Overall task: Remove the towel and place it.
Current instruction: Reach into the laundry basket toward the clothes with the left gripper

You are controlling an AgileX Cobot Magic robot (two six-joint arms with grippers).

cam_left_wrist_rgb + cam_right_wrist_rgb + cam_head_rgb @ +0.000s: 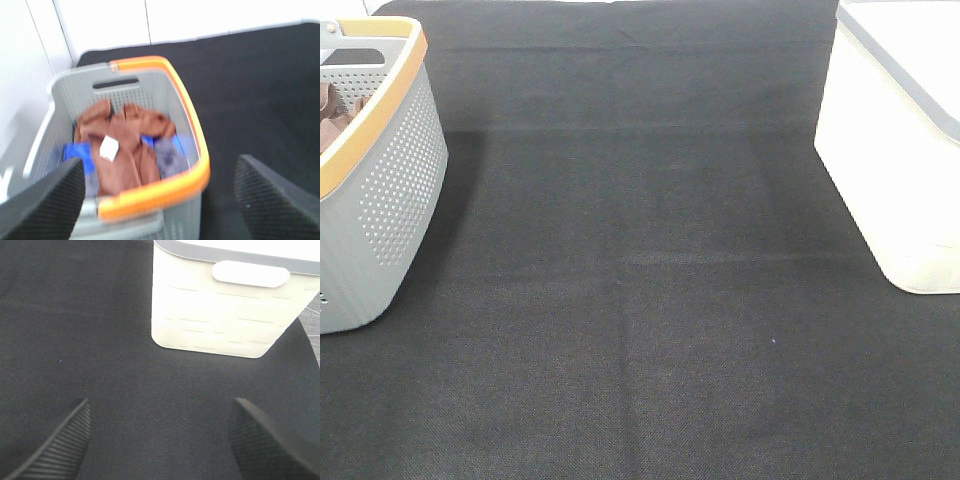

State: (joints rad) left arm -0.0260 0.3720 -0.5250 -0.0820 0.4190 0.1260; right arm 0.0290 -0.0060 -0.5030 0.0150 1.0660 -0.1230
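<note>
Grey basket [125,95] with orange rim holds the towel [125,150] plus blue cloths [77,151]. White bin [215,310], contents hidden. Towel is rust-brown, crumpled, white tag [108,148] showing. It lies in the basket just ahead of the left hand [160,200], not touching; hand wide, holding nothing. Right hand [160,440] is wide too, over the black table [100,340], bin ahead.

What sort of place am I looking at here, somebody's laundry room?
Probably not a home: it looks like a staged test bench. A table covered in black cloth holds a grey basket with a brown towel and blue cloths inside, and a white bin, against plain white walls.
</note>
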